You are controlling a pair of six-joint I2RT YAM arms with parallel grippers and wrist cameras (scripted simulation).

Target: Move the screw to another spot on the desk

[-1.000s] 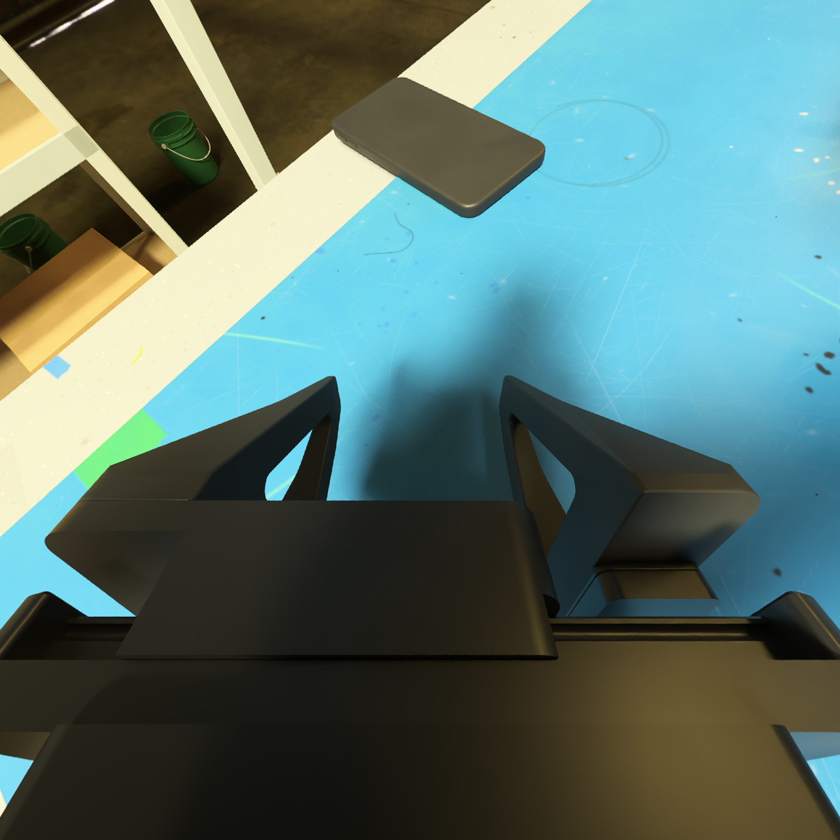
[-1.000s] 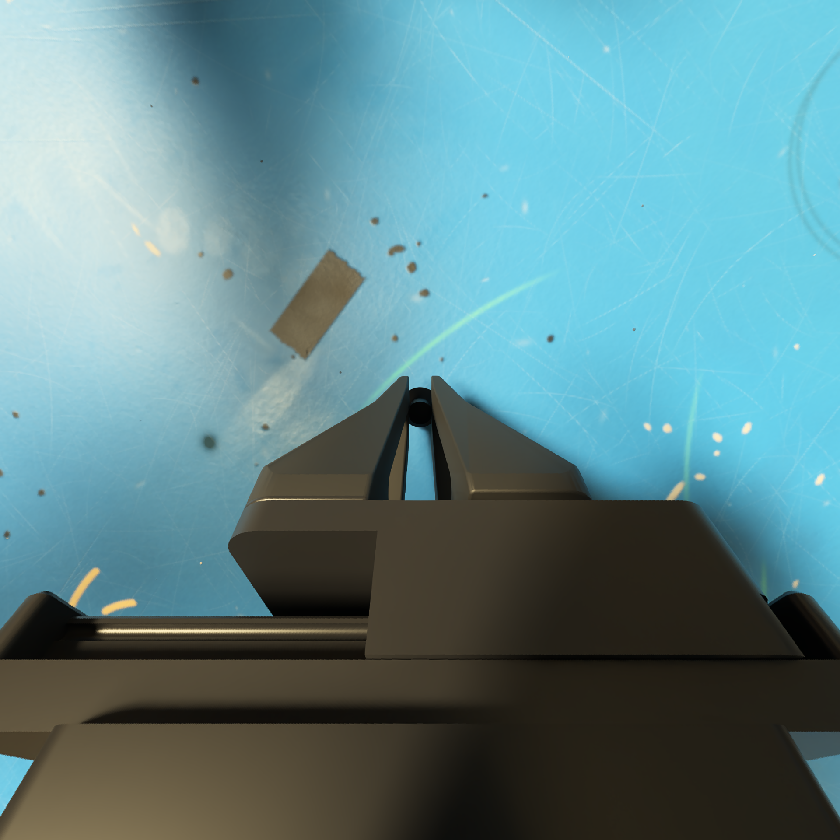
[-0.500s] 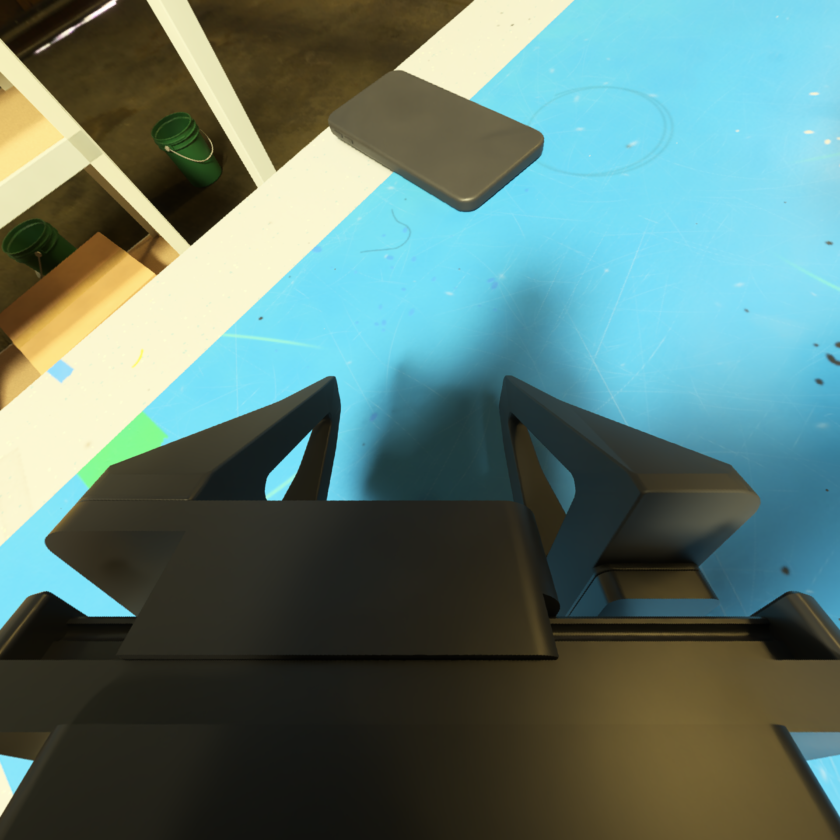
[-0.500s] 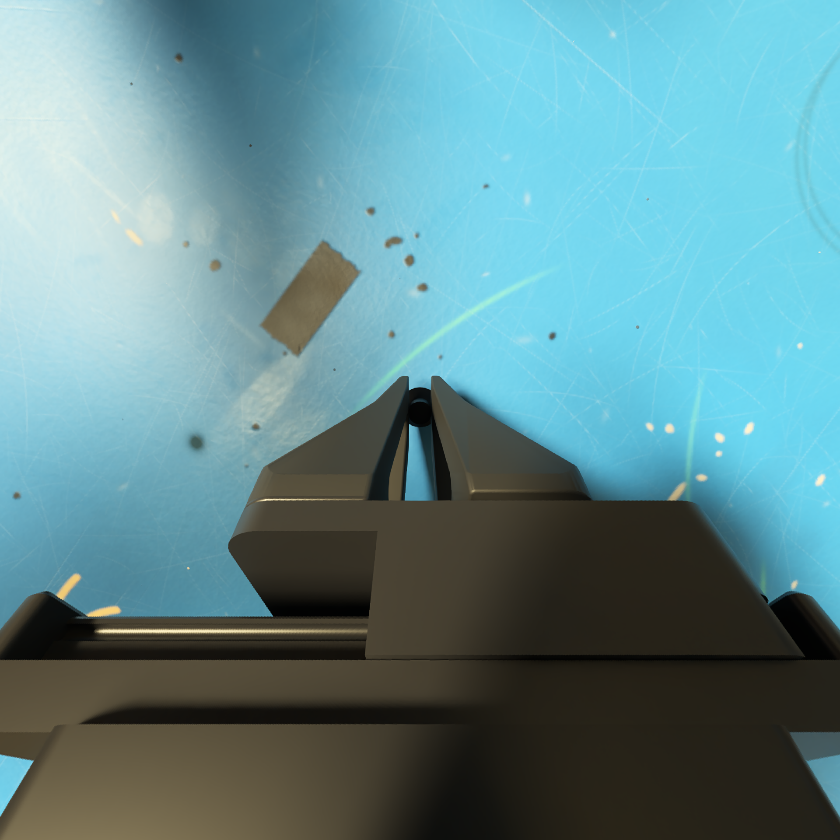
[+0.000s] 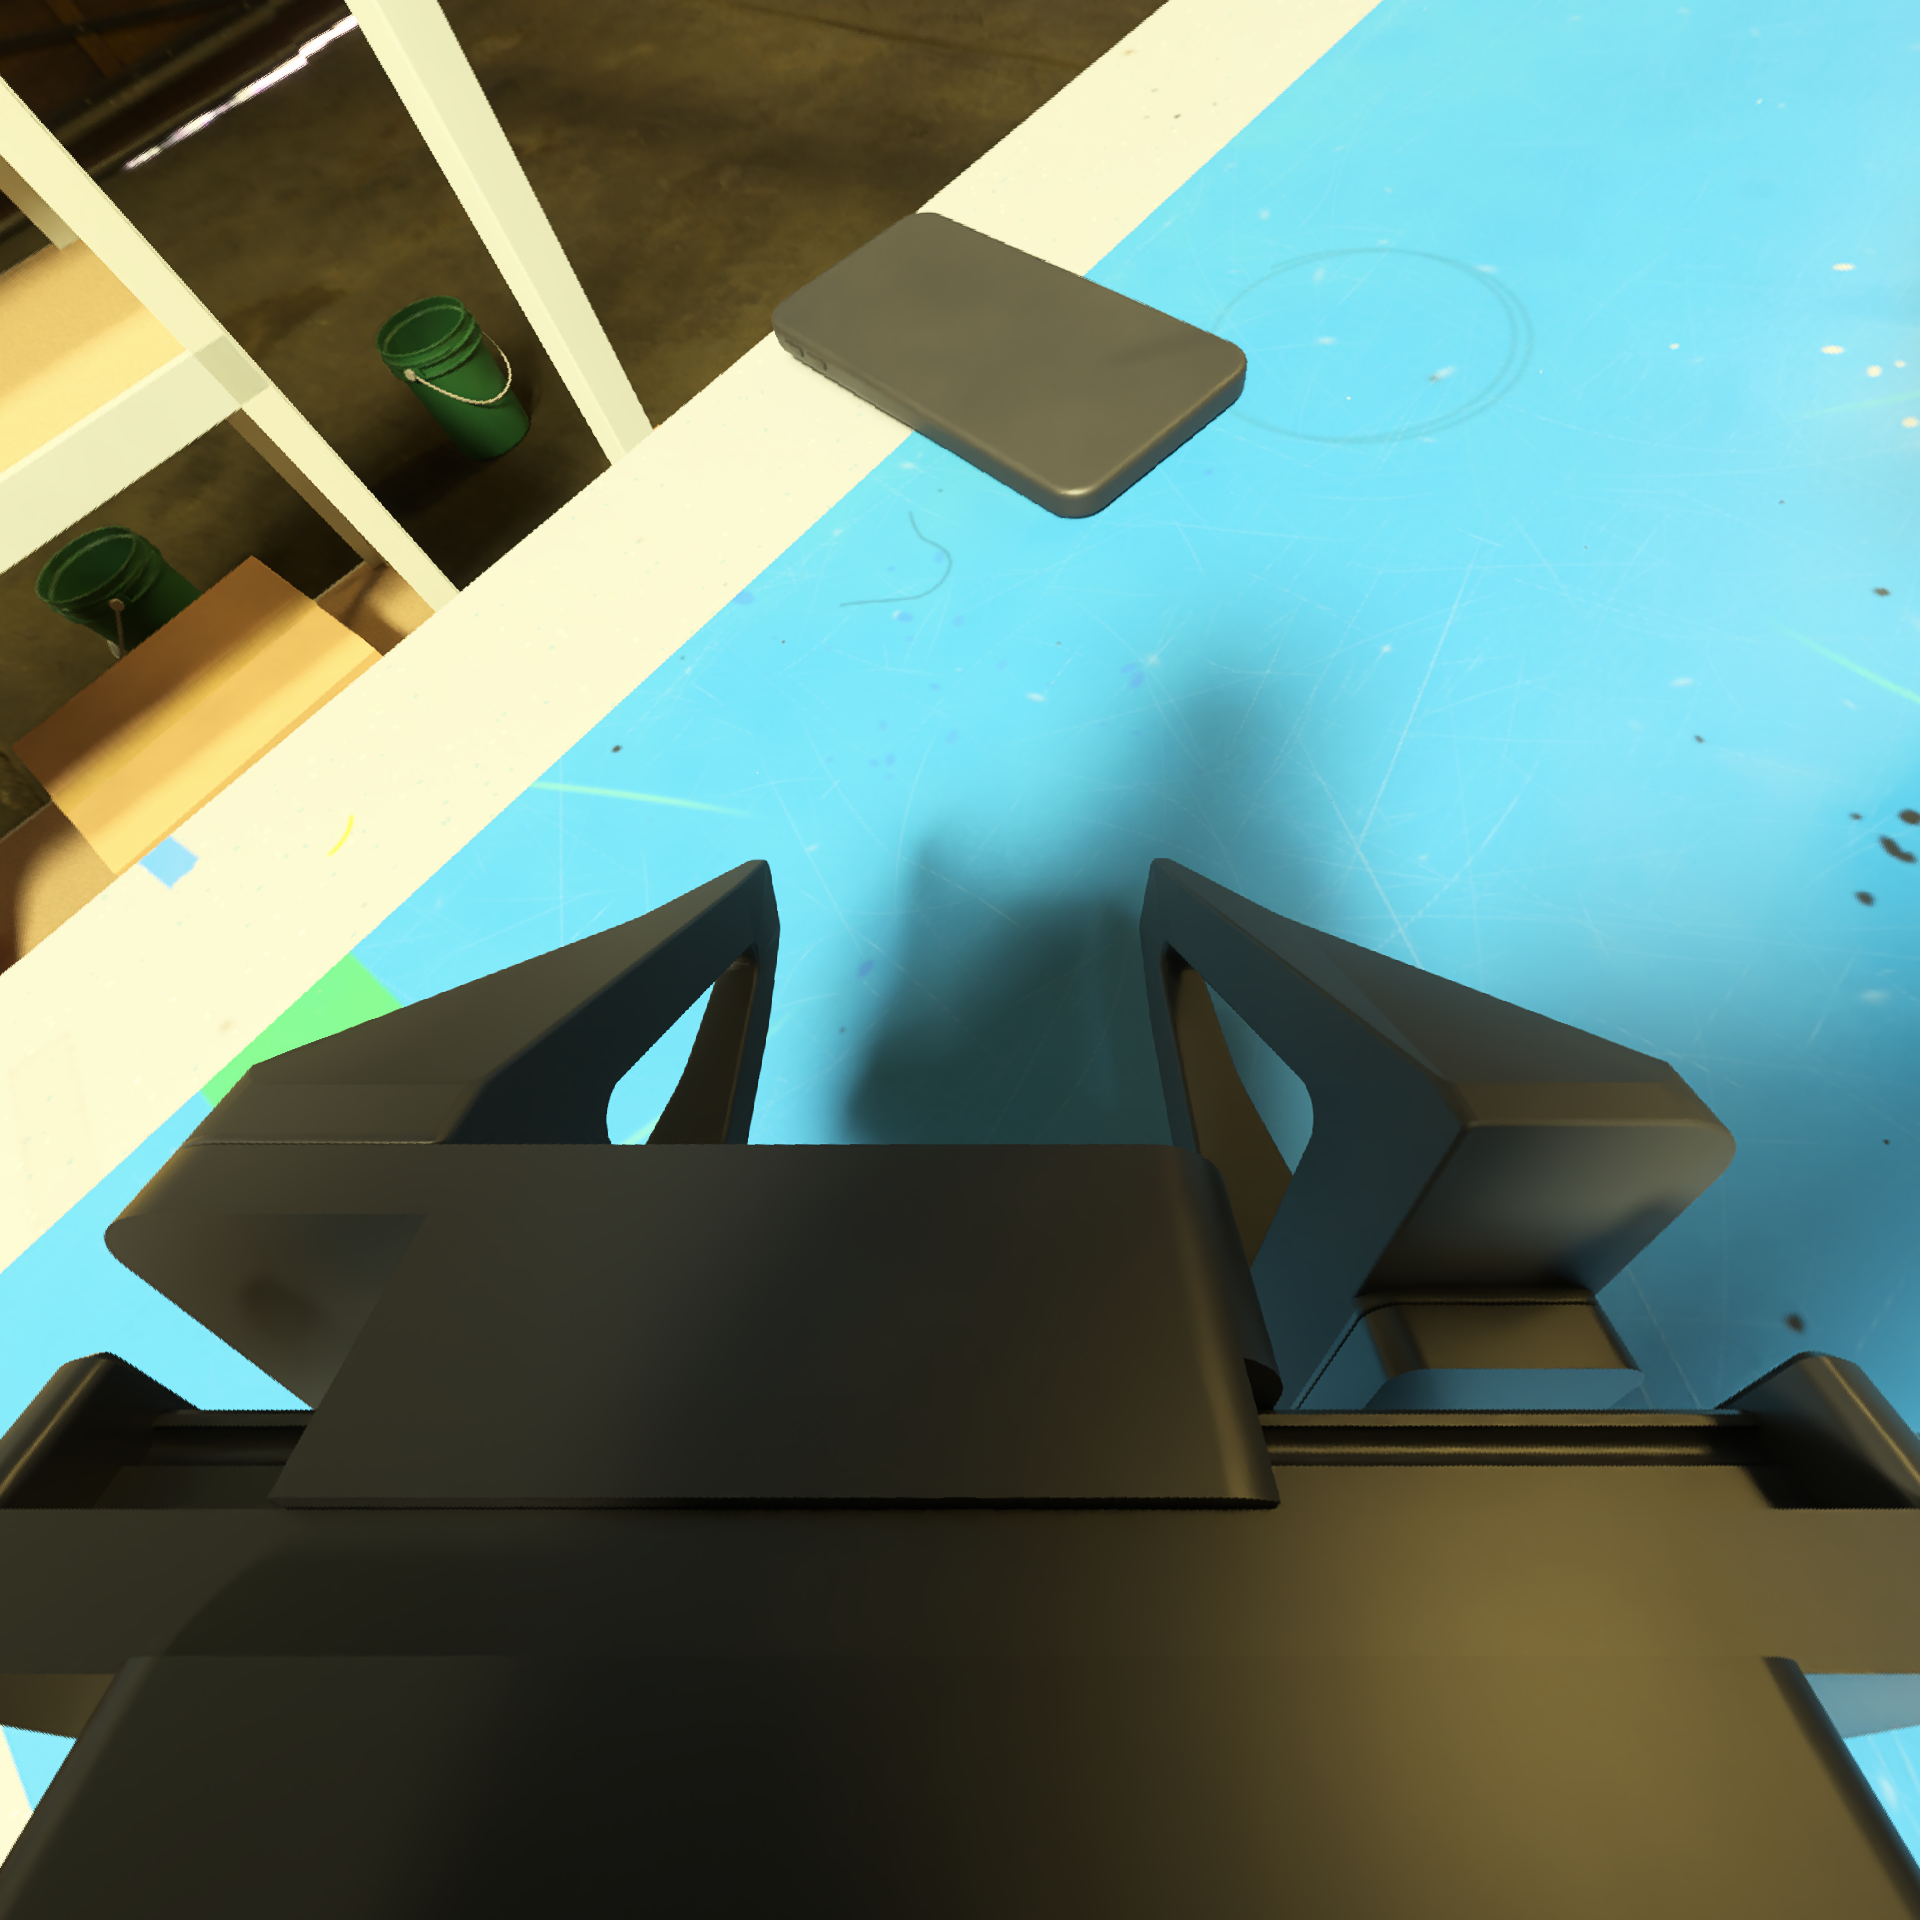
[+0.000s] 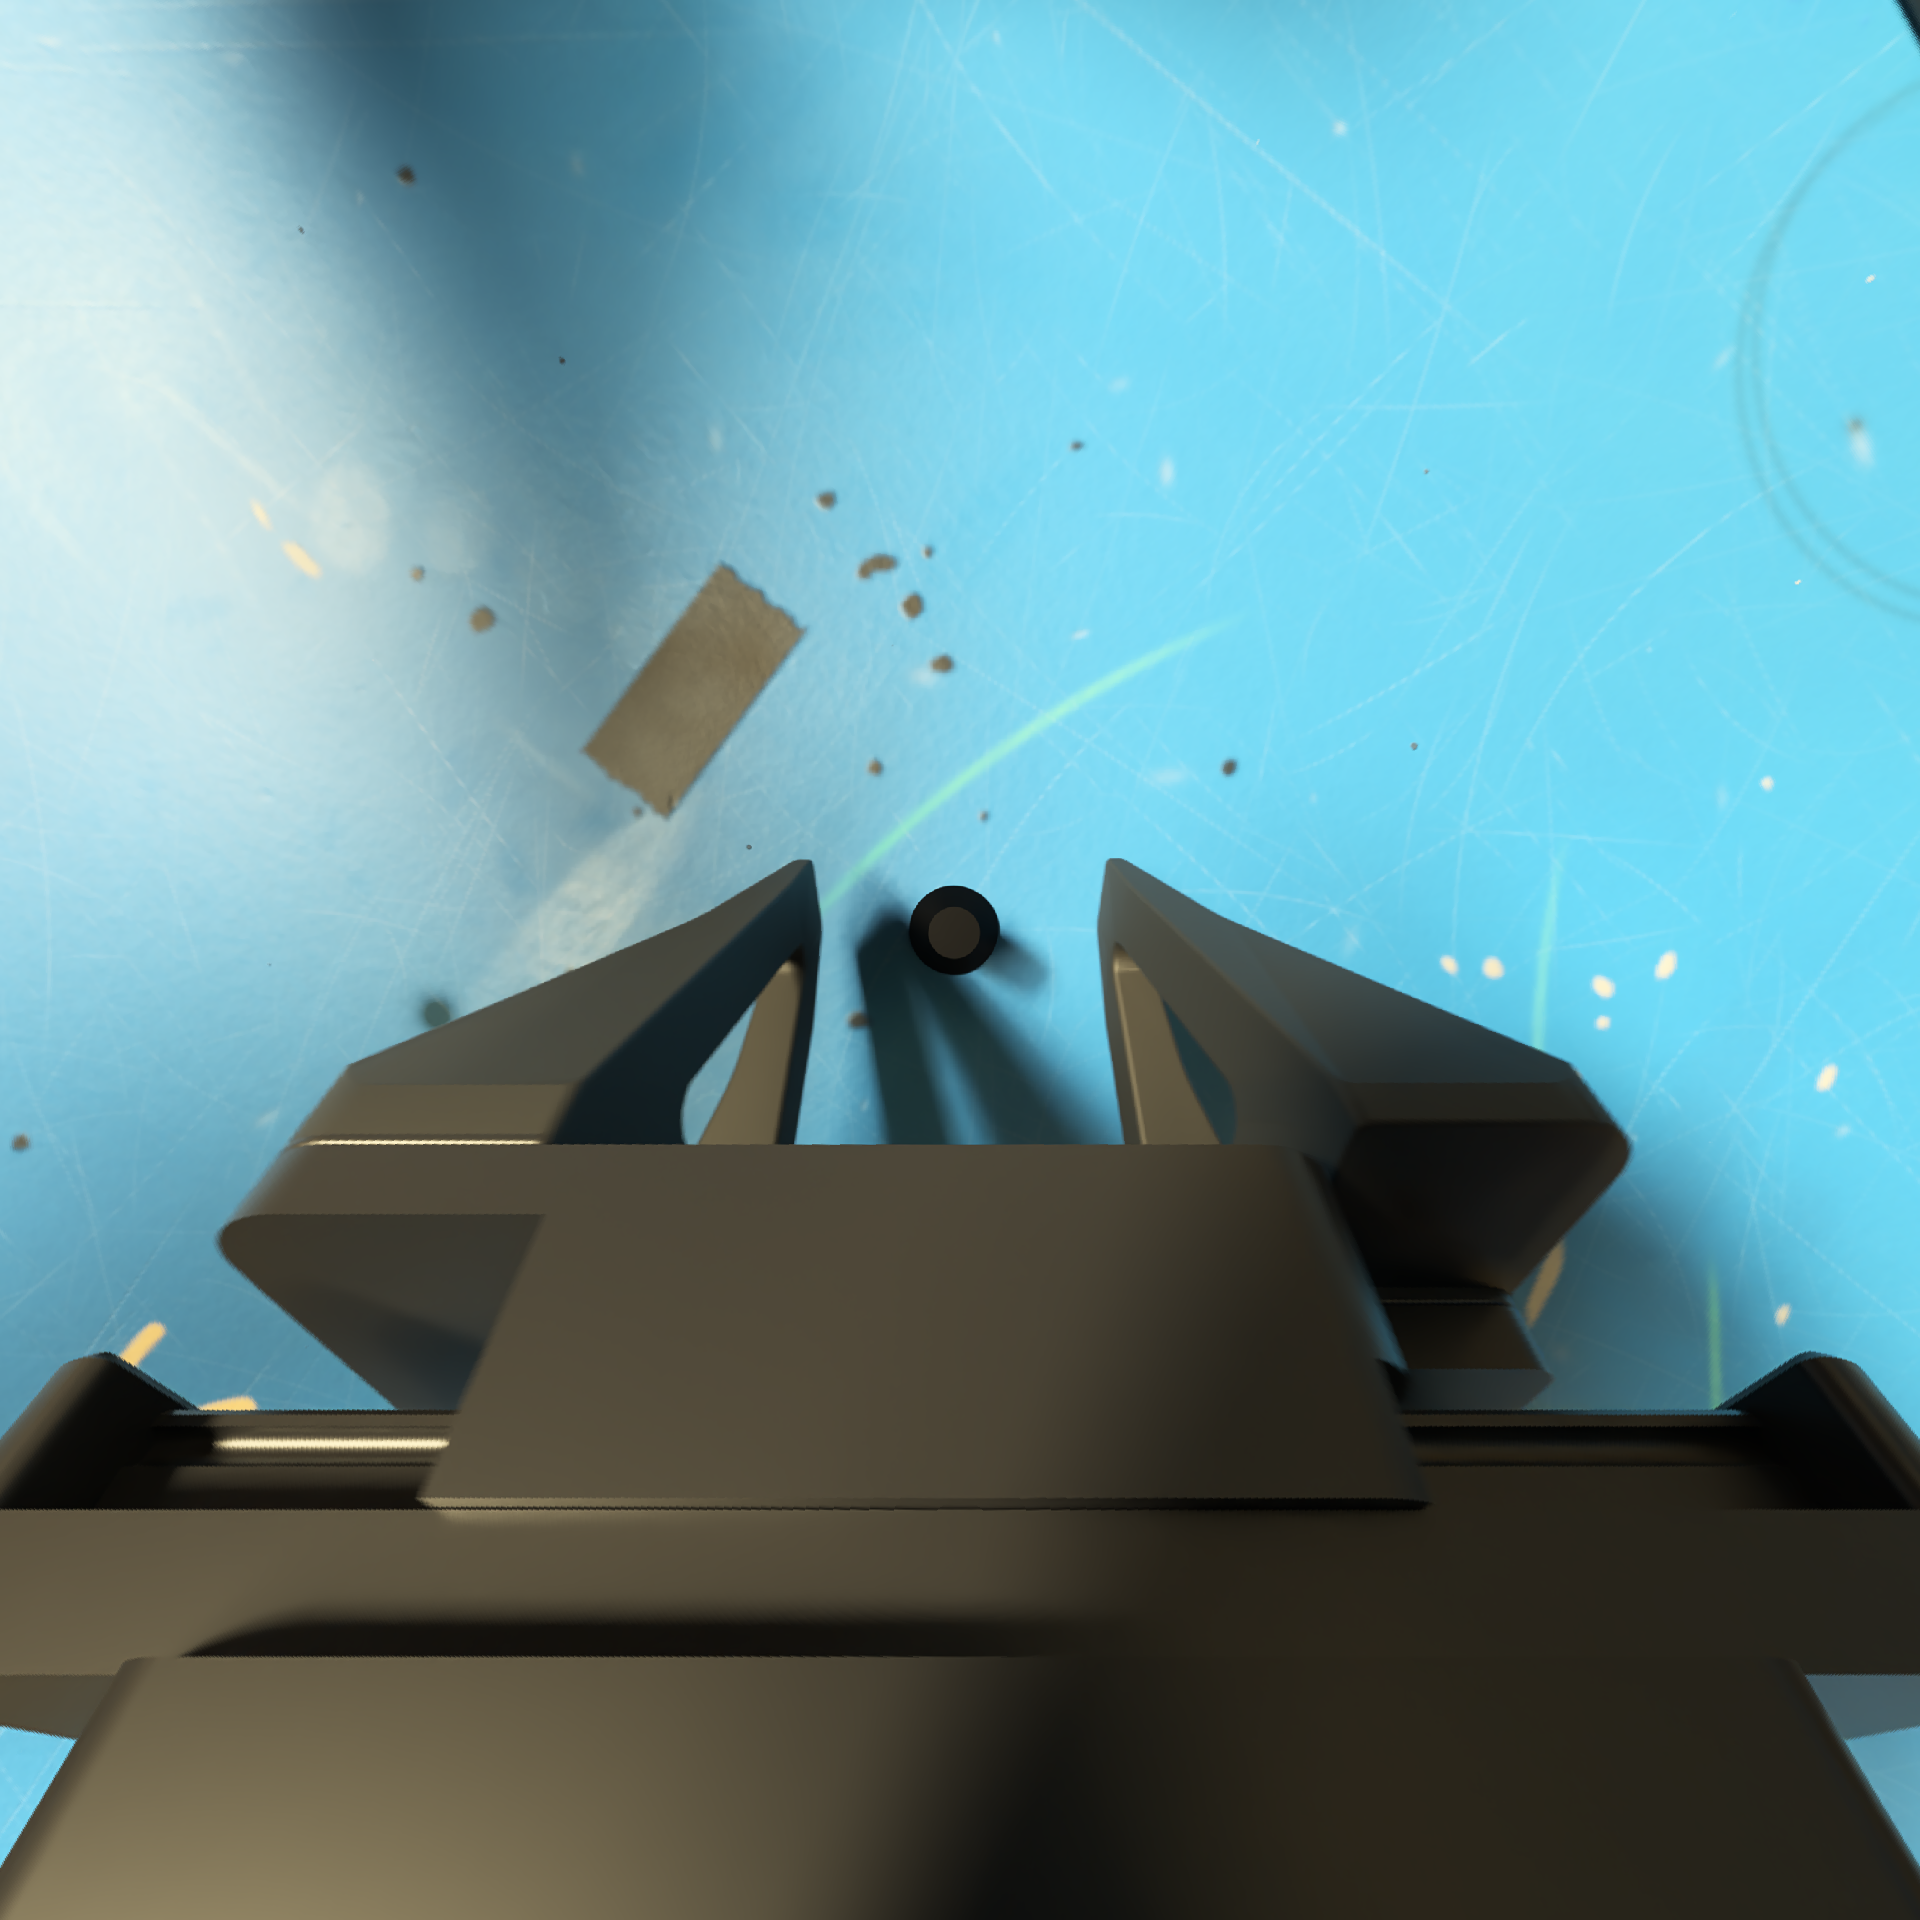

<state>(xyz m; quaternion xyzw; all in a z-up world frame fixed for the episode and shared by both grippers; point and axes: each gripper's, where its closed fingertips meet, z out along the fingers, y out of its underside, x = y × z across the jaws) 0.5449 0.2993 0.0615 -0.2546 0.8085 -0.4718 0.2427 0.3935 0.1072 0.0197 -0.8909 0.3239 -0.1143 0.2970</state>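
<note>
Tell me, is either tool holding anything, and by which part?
Nothing: the right tool is open around the screw, untouched; the left tool is open and empty.

My right gripper [image 6: 958, 878] released – jaws went from clamped on the screw [image 6: 953, 929] to spread wide, screw now sitting free between the tips, touching neither. Brown tape patch [image 6: 693, 690] at 11 o'clock barely shifted. Left wrist view drifted slightly – grey slab [image 5: 1010, 358] crept toward 6 o'clock.

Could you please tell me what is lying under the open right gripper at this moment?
Under the right gripper, the screw stands on end on the blue desk, touching neither finger. Its shaft is hidden beneath its head.
</note>
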